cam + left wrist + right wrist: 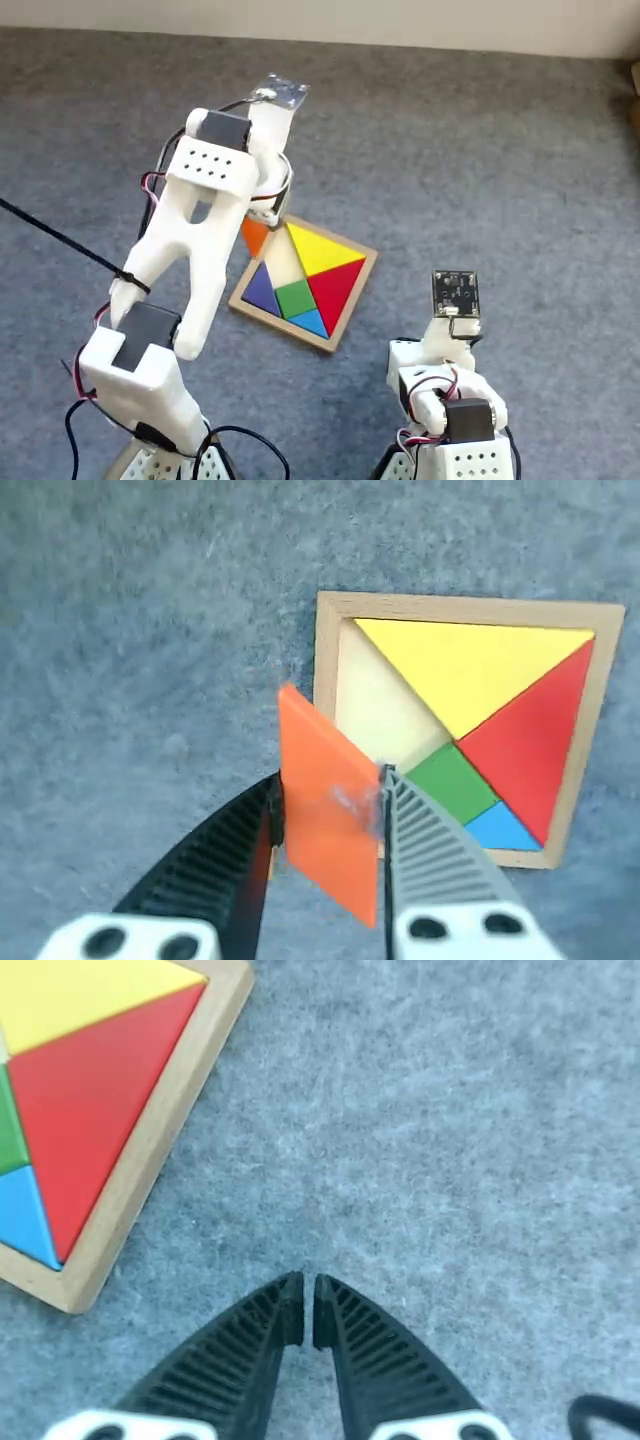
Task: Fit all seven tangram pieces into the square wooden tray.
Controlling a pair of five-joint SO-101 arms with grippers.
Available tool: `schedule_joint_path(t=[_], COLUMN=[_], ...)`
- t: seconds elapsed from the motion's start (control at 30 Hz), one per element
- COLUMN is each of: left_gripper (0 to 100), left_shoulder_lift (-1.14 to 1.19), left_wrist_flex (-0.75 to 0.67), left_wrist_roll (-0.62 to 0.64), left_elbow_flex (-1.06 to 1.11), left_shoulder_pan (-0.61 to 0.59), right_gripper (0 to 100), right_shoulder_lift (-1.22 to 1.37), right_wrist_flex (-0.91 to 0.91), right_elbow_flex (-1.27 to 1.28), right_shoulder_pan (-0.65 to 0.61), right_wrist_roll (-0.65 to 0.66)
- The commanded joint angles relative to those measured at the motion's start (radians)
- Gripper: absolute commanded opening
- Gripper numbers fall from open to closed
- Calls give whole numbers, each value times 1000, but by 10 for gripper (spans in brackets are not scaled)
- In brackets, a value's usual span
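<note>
The square wooden tray (352, 297) lies on the grey carpet with yellow (318, 247), red (338, 285), green (294, 298), light blue (311, 322) and purple (262, 289) pieces in it. A bare pale slot (380, 712) shows beside the yellow triangle (470, 665). My left gripper (330, 800) is shut on an orange parallelogram piece (328, 805), held above the carpet just off the tray's edge; the same orange piece (254, 235) peeks out under the arm in the high view. My right gripper (300, 1310) hangs shut over bare carpet near a tray corner (80, 1285).
Grey carpet (500, 150) surrounds the tray on all sides. The left arm's white body (190, 260) reaches the tray's far-left corner. The right arm's base (450, 420) sits at the front right. A black cable (60, 240) runs over the left carpet.
</note>
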Motion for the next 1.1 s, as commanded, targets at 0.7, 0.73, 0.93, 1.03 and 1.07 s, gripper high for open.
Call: schedule_joint_path(t=[0.7, 0.73, 0.93, 1.03, 1.07], left_gripper=[8, 8, 8, 8, 8], left_shoulder_lift=[-7, -7, -7, -7, -7], left_wrist_flex=[-48, -72, -157, -153, -153], left_wrist_roll=[-55, -75, -110, -112, -114], left_elbow_flex=[47, 67, 142, 147, 147], left_shoulder_pan=[31, 35, 50, 50, 50], right_gripper=[34, 34, 34, 34, 34], right_shoulder_lift=[-18, -18, -18, -18, -18], right_wrist_flex=[5, 5, 5, 5, 5], right_elbow_flex=[134, 134, 134, 134, 134], right_shoulder_pan=[12, 12, 12, 12, 12], right_wrist_roll=[-6, -6, -6, -6, -6])
